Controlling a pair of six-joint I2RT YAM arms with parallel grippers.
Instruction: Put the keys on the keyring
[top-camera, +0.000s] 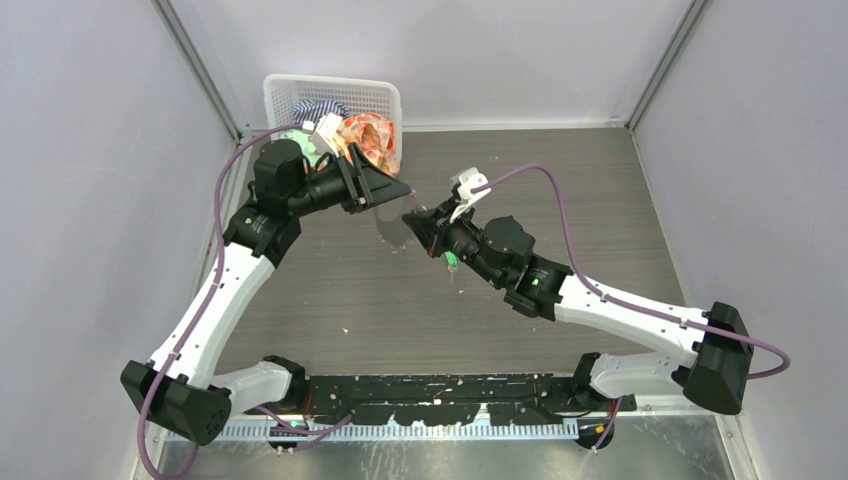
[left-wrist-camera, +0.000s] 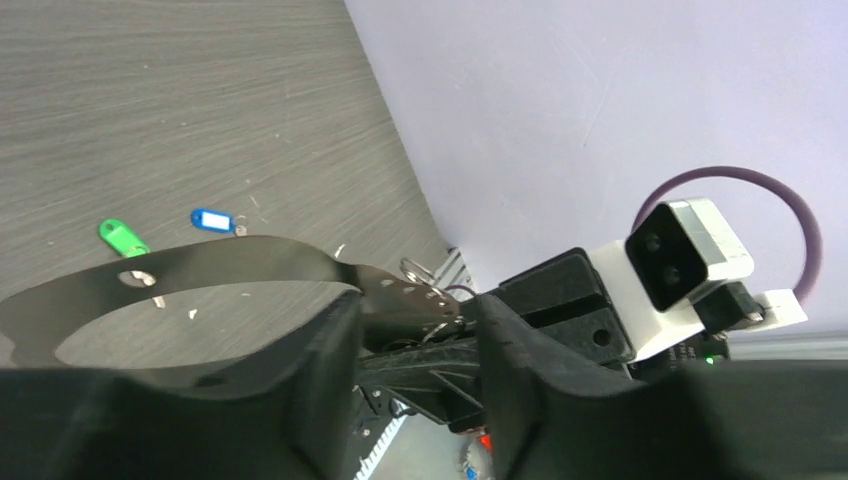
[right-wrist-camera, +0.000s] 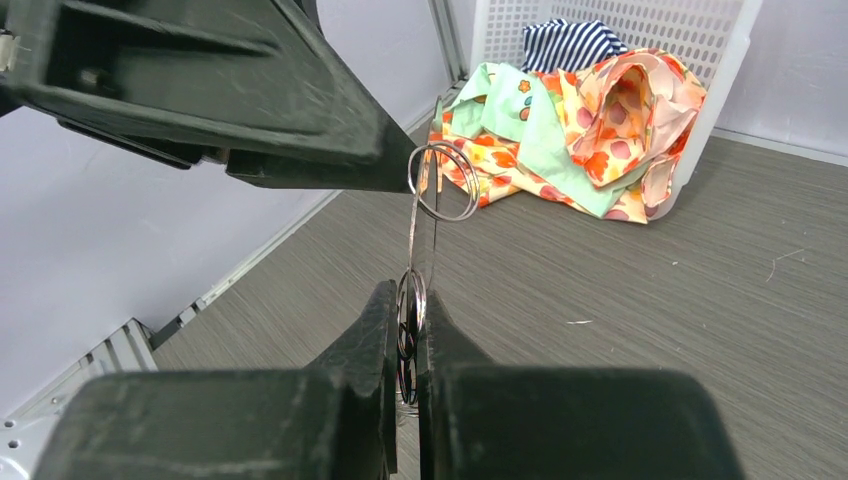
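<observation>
Thin silvery-grey metal keyring (left-wrist-camera: 260, 258) held mid-air between both arms.
Grip: left gripper (left-wrist-camera: 415, 320) partly open, not gripping the keyring; right gripper (right-wrist-camera: 410, 300) almost closed, clamping its small wire rings. Green-headed key (left-wrist-camera: 122, 237) and blue-headed key (left-wrist-camera: 210, 219) lie near each other on the grey woodgrain tabletop (left-wrist-camera: 150, 100), not on the keyring.

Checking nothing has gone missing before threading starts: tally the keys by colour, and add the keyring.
green key: 1
blue key: 1
keyring: 1
Total: 3
</observation>
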